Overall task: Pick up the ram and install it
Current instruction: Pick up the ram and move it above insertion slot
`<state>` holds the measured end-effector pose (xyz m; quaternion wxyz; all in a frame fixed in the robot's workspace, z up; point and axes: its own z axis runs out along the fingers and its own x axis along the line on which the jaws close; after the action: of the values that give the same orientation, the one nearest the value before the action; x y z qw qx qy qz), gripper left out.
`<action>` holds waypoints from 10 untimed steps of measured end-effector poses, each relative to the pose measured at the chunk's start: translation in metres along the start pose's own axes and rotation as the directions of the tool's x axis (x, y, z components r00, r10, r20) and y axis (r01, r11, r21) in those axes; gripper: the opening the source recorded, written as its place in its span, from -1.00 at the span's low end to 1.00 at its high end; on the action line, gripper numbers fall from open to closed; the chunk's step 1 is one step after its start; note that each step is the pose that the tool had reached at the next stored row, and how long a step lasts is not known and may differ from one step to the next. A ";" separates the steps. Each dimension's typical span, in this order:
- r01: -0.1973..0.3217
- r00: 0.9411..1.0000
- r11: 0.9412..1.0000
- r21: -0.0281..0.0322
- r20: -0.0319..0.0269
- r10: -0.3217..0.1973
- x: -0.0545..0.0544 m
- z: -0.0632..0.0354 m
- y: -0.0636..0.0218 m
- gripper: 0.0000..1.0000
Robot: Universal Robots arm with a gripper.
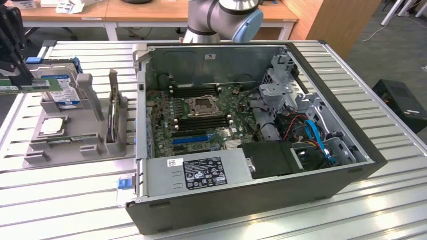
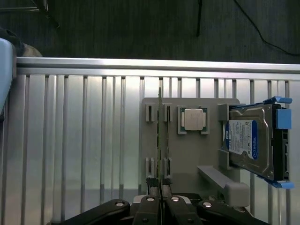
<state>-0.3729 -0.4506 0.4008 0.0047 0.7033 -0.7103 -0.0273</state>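
Observation:
The ram (image 1: 33, 84) is a thin green stick held level in the air at the exterior view's far left, above the ram slots (image 1: 61, 91) in the grey holder tray (image 1: 73, 147). My black gripper (image 1: 13, 75) comes down onto it from above. In the wrist view the ram (image 2: 160, 136) appears edge-on as a thin line over the tray (image 2: 187, 159), and my gripper (image 2: 161, 196) is shut on it near its middle.
The open computer case (image 1: 267, 205) lies on the slatted table, showing the motherboard's dark memory slots (image 1: 200, 122), a blue slot (image 1: 190, 139) and the CPU socket (image 1: 202, 105). The tray also carries a silver CPU chip (image 2: 193, 119), a blue-labelled hard drive (image 2: 251, 140) and an upright card (image 1: 117, 117).

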 end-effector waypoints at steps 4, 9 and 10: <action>0.000 1.000 1.000 0.000 -0.001 0.000 0.000 -0.0004 -0.0010 -0.76; 0.000 1.000 1.000 0.000 -0.001 0.000 0.000 -0.0003 -0.0052 -0.76; 0.000 1.000 1.000 0.000 -0.001 0.000 0.000 -0.0004 -0.0063 -0.76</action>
<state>-0.3666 -0.4506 0.4009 0.0051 0.7033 -0.7103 -0.0270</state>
